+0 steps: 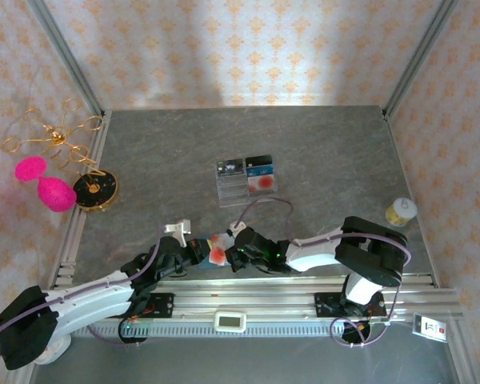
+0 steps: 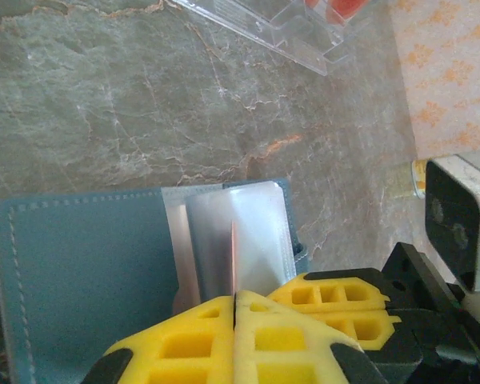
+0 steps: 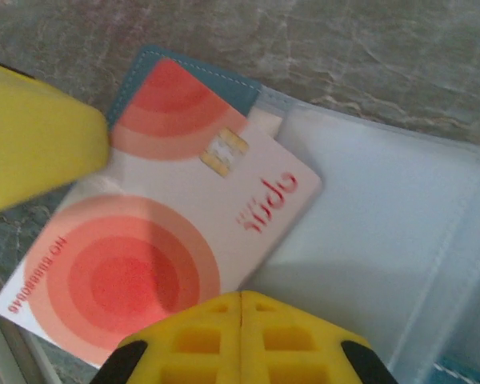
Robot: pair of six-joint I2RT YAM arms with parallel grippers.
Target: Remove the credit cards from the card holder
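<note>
The left arm [image 1: 88,300] lies low, reaching from its base toward 2 o'clock. The left gripper [image 1: 200,250] points the same way, its yellow pads [image 2: 192,336] pressed together on a red-and-white credit card. The right arm [image 1: 320,250] rises from its base to a bent elbow, then stretches its forearm toward 9 o'clock. The right gripper [image 1: 230,240] sits just beside the left one, its pads [image 3: 296,340] closed flush against each other.

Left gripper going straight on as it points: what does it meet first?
The card holder; beyond it, bare table, then probably the clear tray, depth unclear.
</note>
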